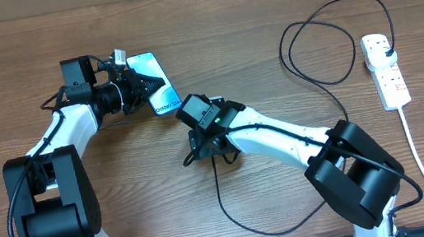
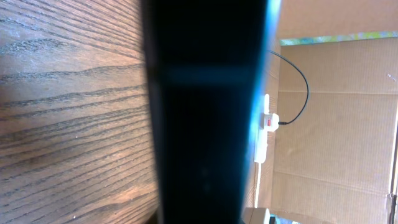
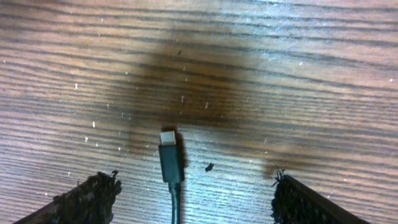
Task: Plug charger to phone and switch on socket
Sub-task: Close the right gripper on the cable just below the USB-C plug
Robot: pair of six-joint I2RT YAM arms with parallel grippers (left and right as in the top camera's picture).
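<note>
The phone (image 1: 165,100), with its teal screen, is held tilted off the table by my left gripper (image 1: 139,84), which is shut on its upper part. In the left wrist view the phone (image 2: 205,112) is a dark slab filling the middle. The charger's black cable (image 1: 325,36) runs from its plug in the socket (image 1: 385,69), a white power strip at the right, in loops to its connector tip (image 3: 169,158), which lies on the wood. My right gripper (image 3: 196,190) is open, its fingers either side of the tip and not touching it; it also shows in the overhead view (image 1: 210,153).
The strip's thick white cord (image 1: 422,164) runs toward the table's front right. The black cable loops in front of my right arm (image 1: 242,214). A cardboard wall (image 2: 348,124) stands behind the strip (image 2: 264,124).
</note>
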